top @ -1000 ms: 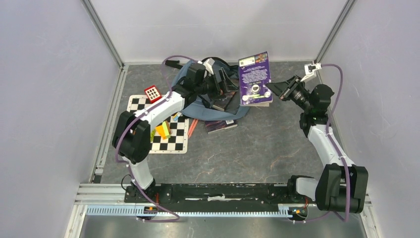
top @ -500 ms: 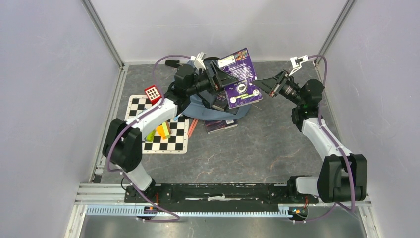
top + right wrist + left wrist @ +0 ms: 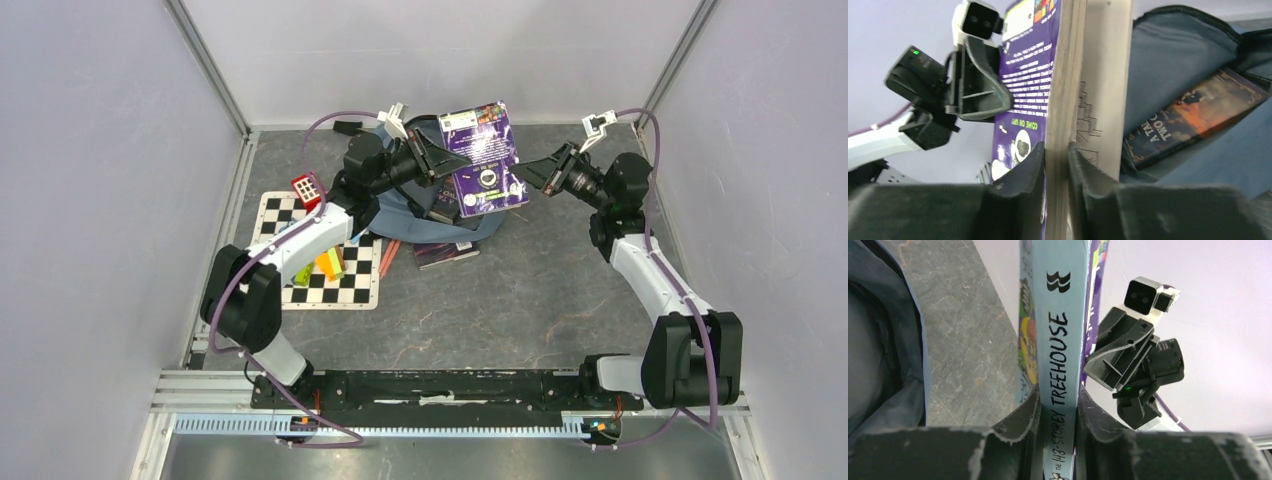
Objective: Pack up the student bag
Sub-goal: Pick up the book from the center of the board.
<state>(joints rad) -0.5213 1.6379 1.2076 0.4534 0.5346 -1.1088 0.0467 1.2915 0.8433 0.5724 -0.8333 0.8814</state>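
Top external view is showing the purple book [image 3: 485, 160] being held in the air between both arms, above the open student bag [image 3: 470, 228], which is lying at the far middle of the table under the left arm.

The left gripper [image 3: 1055, 405] is clamping the spine end, with a finger pressing on each face. The right gripper [image 3: 1055, 155] is pinching the opposite edge, and it appears to be taking only the cover side and part of the pages.

Risks, as judged:
- Both arms are gripping one rigid item. Any mismatch in their motion is likely to twist or tear the book.
- The right grip is looking partial, so the loose pages may fan open and catch on the bag mouth.
- The bag fabric is sagging. The book may land on the rim rather than inside if the opening is not being held wide.

Contents: the right wrist view is showing a dark-covered book [image 3: 1193, 117] already lying inside the bag. Another book [image 3: 445, 253] is lying on the table just beside the bag, outside it.
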